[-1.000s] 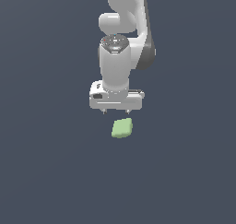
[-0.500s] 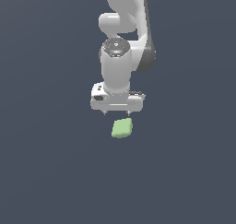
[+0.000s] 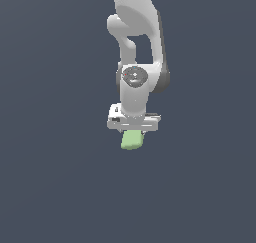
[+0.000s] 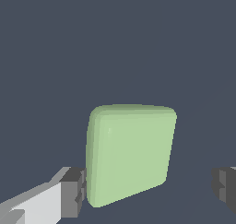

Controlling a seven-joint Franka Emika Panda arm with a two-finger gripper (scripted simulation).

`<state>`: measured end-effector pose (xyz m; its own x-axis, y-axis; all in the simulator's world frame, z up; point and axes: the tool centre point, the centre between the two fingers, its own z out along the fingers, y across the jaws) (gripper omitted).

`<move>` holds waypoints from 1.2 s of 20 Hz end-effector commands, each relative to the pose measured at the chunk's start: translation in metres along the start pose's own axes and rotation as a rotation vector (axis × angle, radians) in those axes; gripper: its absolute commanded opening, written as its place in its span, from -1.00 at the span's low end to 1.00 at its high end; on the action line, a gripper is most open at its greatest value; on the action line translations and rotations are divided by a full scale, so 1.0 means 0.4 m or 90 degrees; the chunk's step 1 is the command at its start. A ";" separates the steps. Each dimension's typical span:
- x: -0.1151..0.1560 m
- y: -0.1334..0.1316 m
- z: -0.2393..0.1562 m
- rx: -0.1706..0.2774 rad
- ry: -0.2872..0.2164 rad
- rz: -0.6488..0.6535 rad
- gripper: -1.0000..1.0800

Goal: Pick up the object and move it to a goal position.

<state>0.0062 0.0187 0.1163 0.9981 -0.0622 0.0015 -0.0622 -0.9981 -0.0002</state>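
Exterior view is showing the arm coming down since a second ago: then the gripper [image 3: 133,130] was hanging clearly above the pale green object [image 3: 132,140] with a gap between them, and now its white body is sitting right over the block's top edge, hiding it, while most of the block is showing beneath. The block itself is lying in much the same spot on the dark grey surface [image 3: 55,187], so it is not yet being lifted. In the wrist view the object [image 4: 131,153] is filling the space between the fingers [image 4: 73,192]; one dark pad is sitting just beside, perhaps touching, one edge of the block, while the other pad is standing well apart from the opposite edge, so the jaws are spread wide and gripping nothing. By my judgement the descent is placing the block for a grasp, and closing is what is coming next. No container is appearing in either view, and no goal marker is showing either.
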 end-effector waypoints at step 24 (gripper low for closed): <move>-0.004 -0.023 0.191 0.000 -0.001 0.007 0.92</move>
<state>0.0221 0.0387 0.0683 0.9968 -0.0611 0.0508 -0.0606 -0.9981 -0.0111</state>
